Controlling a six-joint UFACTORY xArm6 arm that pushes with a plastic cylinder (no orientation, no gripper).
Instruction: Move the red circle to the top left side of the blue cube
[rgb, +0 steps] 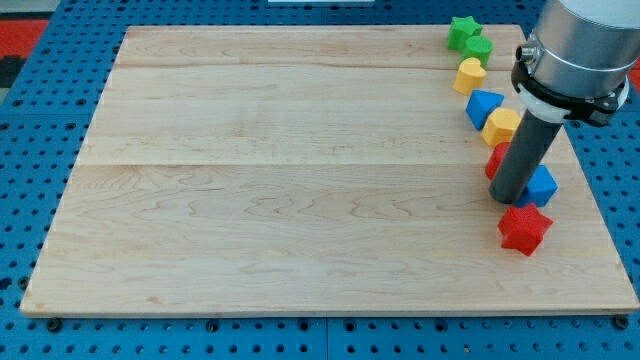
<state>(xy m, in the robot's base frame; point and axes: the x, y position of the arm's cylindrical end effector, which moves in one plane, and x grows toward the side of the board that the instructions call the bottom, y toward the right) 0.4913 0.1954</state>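
Standing near the view's right edge of the wooden board (300, 170), the dark rod comes down with my tip (510, 199) set against the blue cube (541, 186), on that cube's left side. No claw is fitted here: the arm ends in the plain rod, so there is nothing to be apart, together or clamped.

Taking the blue cube as the landmark, the red circle (494, 160) lies just up and to its left, partly hidden behind the rod, with a good part of it showing at the rod's left edge. Its round shape can be made out from the rounded edge of that part. Whether it touches the cube I cannot tell, since the rod covers the gap between them.

Just below the blue cube, a little toward the view's left, lies the red star (524, 229), close to it or touching. Above the blue cube and slightly left is a yellow block (501, 126), partly behind the rod, its shape unclear. Further up from the cube comes a second blue block (484, 106), then another yellow block (470, 75) with a rounded top. Farthest from the cube, near the board's top edge, sit a green block (478, 48) and a green star (462, 31), side by side and touching.

Left of the blue cube lies bare wood. Around the board lies a blue perforated table (40, 100).
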